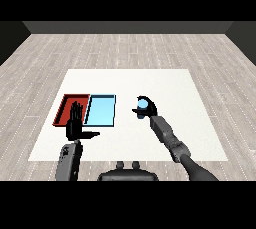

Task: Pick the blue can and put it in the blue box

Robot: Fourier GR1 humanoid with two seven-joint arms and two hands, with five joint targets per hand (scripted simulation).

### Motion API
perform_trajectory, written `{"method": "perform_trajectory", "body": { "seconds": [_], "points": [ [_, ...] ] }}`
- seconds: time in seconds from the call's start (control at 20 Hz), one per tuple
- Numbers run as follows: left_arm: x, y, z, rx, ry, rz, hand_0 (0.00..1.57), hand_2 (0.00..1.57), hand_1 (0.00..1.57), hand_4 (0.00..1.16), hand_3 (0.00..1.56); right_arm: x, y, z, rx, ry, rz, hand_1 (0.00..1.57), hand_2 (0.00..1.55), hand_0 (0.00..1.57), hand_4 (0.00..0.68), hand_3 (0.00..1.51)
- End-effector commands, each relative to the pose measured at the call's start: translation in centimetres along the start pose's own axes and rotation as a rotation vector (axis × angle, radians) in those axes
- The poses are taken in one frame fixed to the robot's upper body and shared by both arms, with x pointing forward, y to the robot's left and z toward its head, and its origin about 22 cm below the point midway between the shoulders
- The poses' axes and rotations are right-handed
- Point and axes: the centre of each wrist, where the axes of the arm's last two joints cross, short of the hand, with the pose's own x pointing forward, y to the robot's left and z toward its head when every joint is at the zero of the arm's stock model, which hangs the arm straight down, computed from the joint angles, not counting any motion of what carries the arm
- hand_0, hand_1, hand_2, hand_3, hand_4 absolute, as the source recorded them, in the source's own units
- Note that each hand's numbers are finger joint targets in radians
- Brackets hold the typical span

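Note:
A blue can (142,107) stands right of the trays, near the table's middle. My right hand (148,109) is curled round it, fingers arching over its top and thumb at its left side. The light blue tray (101,110) lies to the left of the can, with nothing in it. My left hand (76,123) is held upright with straight fingers and thumb stuck out, in front of the red tray's near edge.
The red tray (67,104) lies against the blue tray's left side, partly hidden by my left hand. The white table (165,83) stretches wide behind and to the right of the can.

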Motion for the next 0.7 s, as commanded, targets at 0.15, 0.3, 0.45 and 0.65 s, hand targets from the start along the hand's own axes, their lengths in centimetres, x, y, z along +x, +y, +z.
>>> {"method": "perform_trajectory", "body": {
  "seconds": [0.15,0.3,0.45,0.65],
  "points": [
    [0.7,1.5,-0.6,-0.011,0.001,0.019,0.00,0.00,0.00,0.00,0.00,2.3,0.2,-1.7,-0.037,0.023,0.088,1.56,1.49,1.56,0.678,1.44],
    [-0.1,1.0,-2.0,-0.011,0.008,0.022,0.00,0.00,0.00,0.00,0.00,1.1,-0.5,-0.2,-0.023,0.007,0.084,1.56,1.49,1.56,0.677,1.44],
    [-0.9,0.4,-0.2,-0.018,0.028,0.008,0.00,0.00,0.00,0.00,0.00,0.8,-0.8,-0.1,-0.024,-0.055,0.102,1.52,1.47,1.52,0.659,1.42],
    [-1.5,-1.5,0.4,-0.055,0.040,-0.021,0.00,0.00,0.00,0.00,0.00,3.4,1.2,-1.9,0.021,-0.095,0.095,1.49,1.45,1.49,0.652,1.41]
  ]
}}
